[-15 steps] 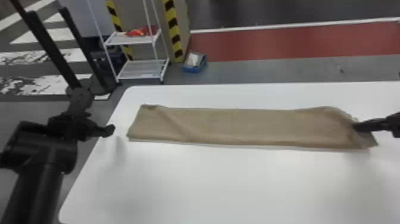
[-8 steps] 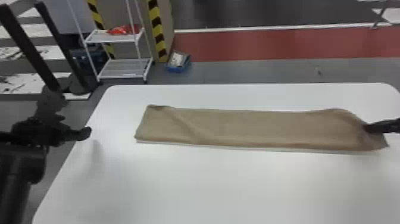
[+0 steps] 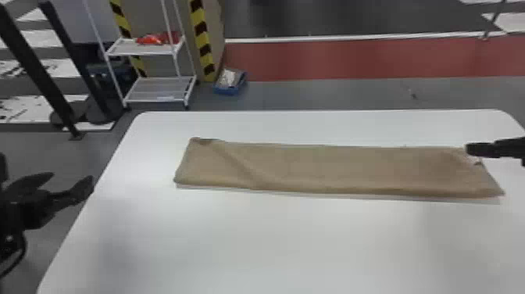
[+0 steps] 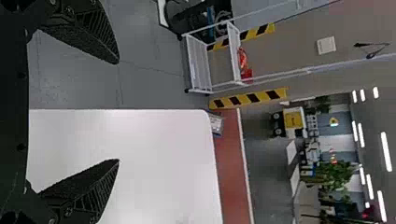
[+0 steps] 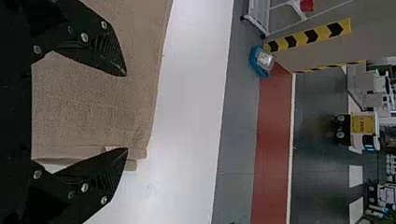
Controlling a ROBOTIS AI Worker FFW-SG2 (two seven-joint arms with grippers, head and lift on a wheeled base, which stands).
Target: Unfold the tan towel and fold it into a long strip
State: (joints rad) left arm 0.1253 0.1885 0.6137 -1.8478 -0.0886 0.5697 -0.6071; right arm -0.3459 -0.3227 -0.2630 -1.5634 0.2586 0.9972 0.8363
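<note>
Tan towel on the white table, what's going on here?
Looks like the robot is folding the towel, which lies as a long strip on the table. Its right gripper is open at the strip's right end; its left gripper is open and empty by the table's left edge.

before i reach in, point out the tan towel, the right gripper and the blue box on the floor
Tan towel (image 3: 332, 169), head view, middle of the strip
Right gripper (image 5: 126, 111), right wrist view, between its fingertips
Blue box (image 3: 227, 91), head view, near wall
</note>
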